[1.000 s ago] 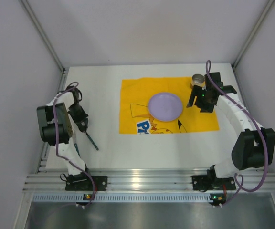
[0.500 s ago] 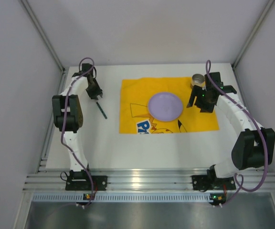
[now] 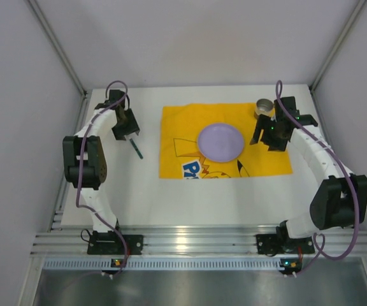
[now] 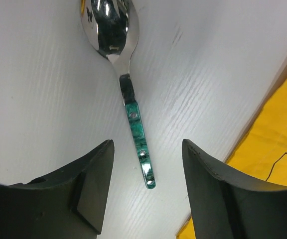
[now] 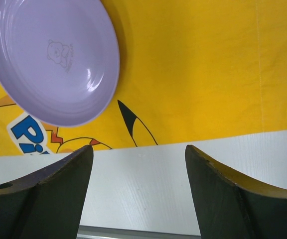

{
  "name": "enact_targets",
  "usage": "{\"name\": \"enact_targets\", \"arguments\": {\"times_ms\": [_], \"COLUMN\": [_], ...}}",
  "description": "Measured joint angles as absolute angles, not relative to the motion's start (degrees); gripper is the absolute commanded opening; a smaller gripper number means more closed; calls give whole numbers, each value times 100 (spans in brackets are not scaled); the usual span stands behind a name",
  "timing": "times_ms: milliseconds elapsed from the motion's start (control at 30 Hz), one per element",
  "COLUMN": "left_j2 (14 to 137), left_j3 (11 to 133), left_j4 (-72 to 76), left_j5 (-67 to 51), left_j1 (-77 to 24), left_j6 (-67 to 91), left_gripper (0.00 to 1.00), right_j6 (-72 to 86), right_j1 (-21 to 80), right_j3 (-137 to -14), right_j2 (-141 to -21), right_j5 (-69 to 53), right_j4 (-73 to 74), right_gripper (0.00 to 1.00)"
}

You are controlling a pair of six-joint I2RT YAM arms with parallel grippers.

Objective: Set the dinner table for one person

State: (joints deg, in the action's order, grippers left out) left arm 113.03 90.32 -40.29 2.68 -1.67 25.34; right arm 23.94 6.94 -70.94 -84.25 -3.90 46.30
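Dinner table point(image 3: 146, 194): white top fills the floor of the enclosure, with a ribbed silver rail point(image 3: 196, 241) along its near edge by the arm bases. A yellow cartoon-print cloth point(image 3: 276, 159) lies flat on it, right of centre. A lilac plate point(image 3: 220, 141) sits on the cloth, roughly mid-cloth. A small metal cup point(image 3: 264, 106) stands at the cloth's far right corner. A spoon point(image 4: 133, 119) with a green handle lies on bare table just left of the cloth, bowl pointing away from the arm bases. Left gripper point(image 4: 146, 145): above the handle end, jaws wide, fingers either side of the handle and not touching it. Right gripper point(image 5: 138, 149): over the cloth's right side beside the plate, jaws wide, nothing between them.
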Motion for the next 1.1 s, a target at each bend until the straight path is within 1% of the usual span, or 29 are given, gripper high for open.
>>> {"name": "enact_targets", "arguments": {"times_ms": [133,267,400,433,500,533,600,733,867,967,1100], "left_j2": [11251,11454,11826,11869,12042,12077,12149,12178,12158,12147,12079], "left_j3": [8656,8573,8739,8818,9032,9085,9196,9231,9251,9369,9861], "left_j4": [-3900,-3822,-3771,-3723,-3688,-3660,-3607,-3581,-3627,-3771,-3924], "left_j5": [263,263,292,281,307,307,268,237,163,-14,-593], "left_j1": [-167,-167,-167,-167,-169,-169,-167,-185,-342,-705,-1393], "left_j6": [2495,2491,2475,2456,2440,2421,2401,2401,2432,2545,2871], "left_gripper": [62,61,53,40,28,12,1,0,0,0,0], "right_j6": [2357,2333,2303,2300,2296,2296,2296,2294,2311,2386,2694], "right_j1": [694,694,694,694,694,694,694,696,825,1205,1885], "right_j3": [-7100,-7122,-7185,-7207,-7212,-7214,-7214,-7212,-7212,-7229,-7441], "right_j2": [-8383,-8370,-8355,-8350,-8315,-8296,-8250,-8141,-8042,-8071,-8311], "right_j5": [-357,-292,-233,-217,-180,-169,-161,-423,-1153,-1693,-2458], "right_j4": [4703,4818,4939,4969,4993,5015,5059,5019,4713,4313,3605], "right_gripper": [75,74,74,75,75,75,75,78,80,80,79]}}
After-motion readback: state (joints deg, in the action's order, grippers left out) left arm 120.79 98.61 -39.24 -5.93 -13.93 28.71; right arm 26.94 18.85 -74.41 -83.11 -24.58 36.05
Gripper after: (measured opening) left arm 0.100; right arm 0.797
